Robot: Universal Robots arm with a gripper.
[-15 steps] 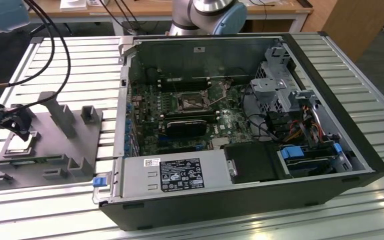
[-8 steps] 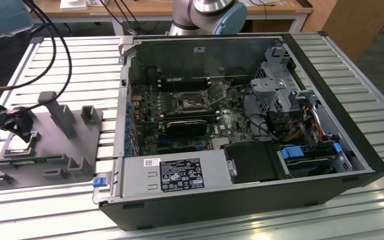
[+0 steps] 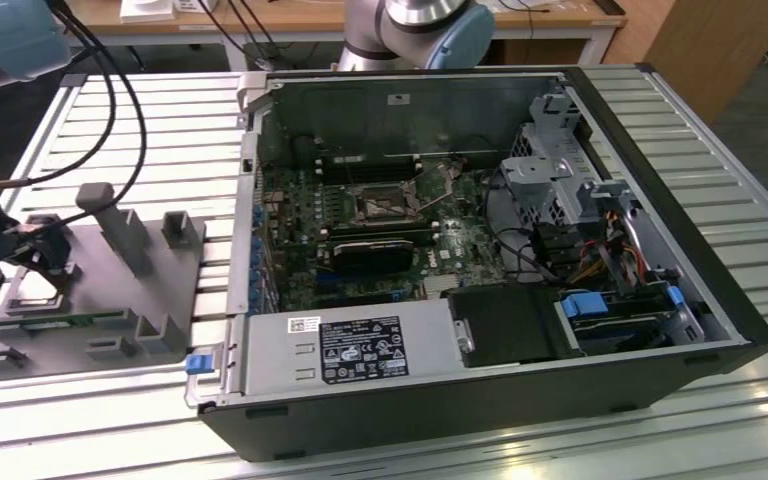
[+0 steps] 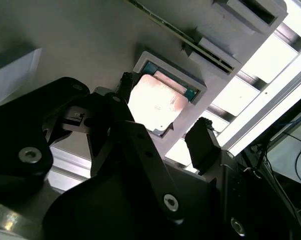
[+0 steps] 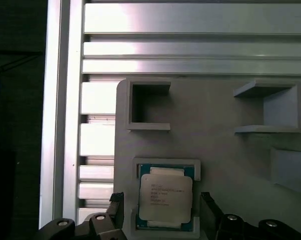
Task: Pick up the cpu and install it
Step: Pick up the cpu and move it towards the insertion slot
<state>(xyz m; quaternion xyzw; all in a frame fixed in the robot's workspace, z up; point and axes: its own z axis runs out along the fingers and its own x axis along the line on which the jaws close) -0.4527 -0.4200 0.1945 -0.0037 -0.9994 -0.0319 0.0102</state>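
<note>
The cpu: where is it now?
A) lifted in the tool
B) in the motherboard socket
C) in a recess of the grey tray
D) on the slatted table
C: in the first wrist view the cpu lies in a recess of the tray, the open tool straddling it.

The arm hangs low at the exterior view's left, wrist turned downward, jaws spread well apart.

Glare washes out the cpu in the second wrist view; the slatted table gleams
</note>
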